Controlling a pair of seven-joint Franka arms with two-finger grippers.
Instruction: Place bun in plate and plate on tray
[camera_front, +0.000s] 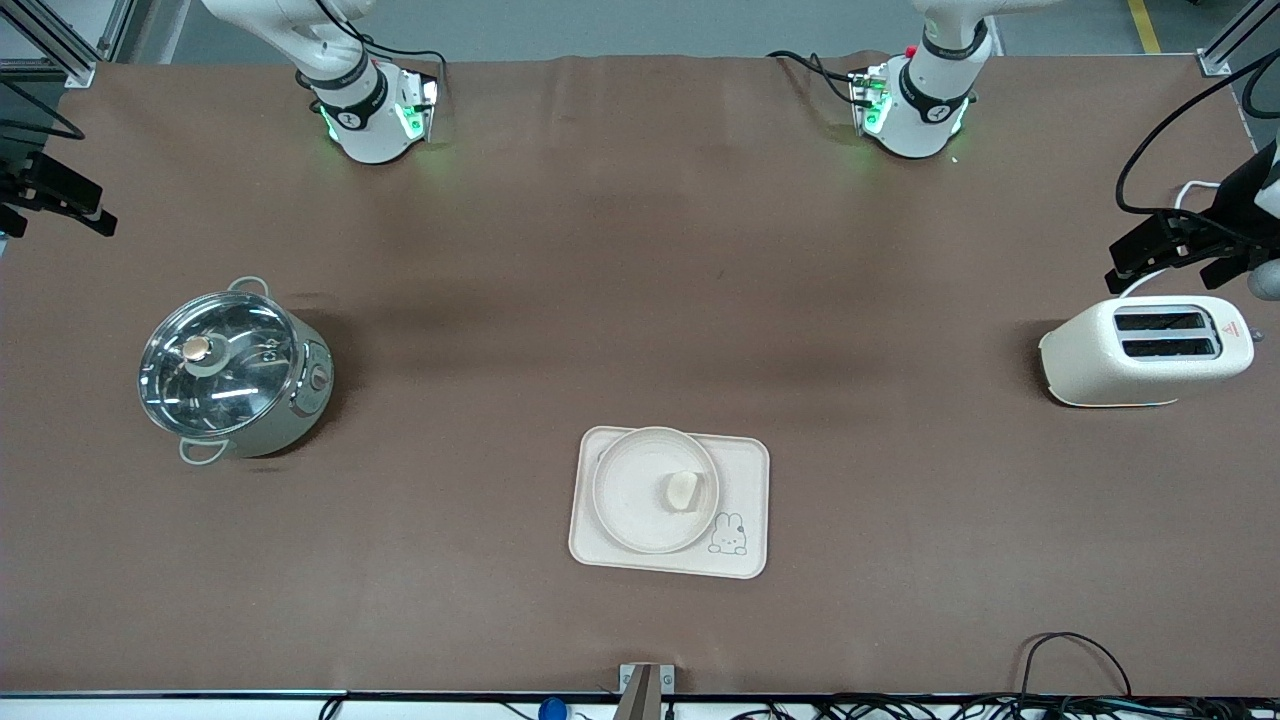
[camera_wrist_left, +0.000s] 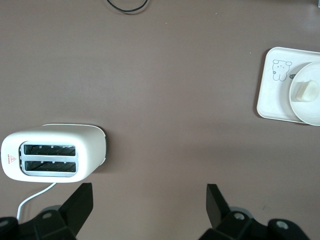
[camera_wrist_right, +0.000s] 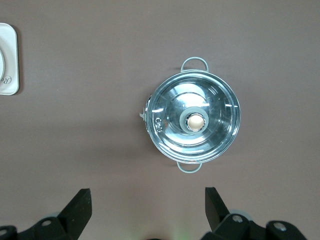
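**A:** So where's everything sitting? The bun (camera_front: 681, 490) is in the plate (camera_front: 625, 500), a bit toward the plate's 3 o'clock, and the plate is on the tray (camera_front: 745, 470), crowding the end toward the right arm (rabbit drawing still showing at the tray's 5 o'clock corner).

**B:** And the arms? Both wait, pulled up high. Left tool (camera_wrist_left: 150, 205) hangs wide open over bare bench by the toaster (camera_wrist_left: 52, 157), gripping nothing. Right tool (camera_wrist_right: 147, 205) is just as wide open, empty too, above bench beside the lidded pot (camera_wrist_right: 192, 122).
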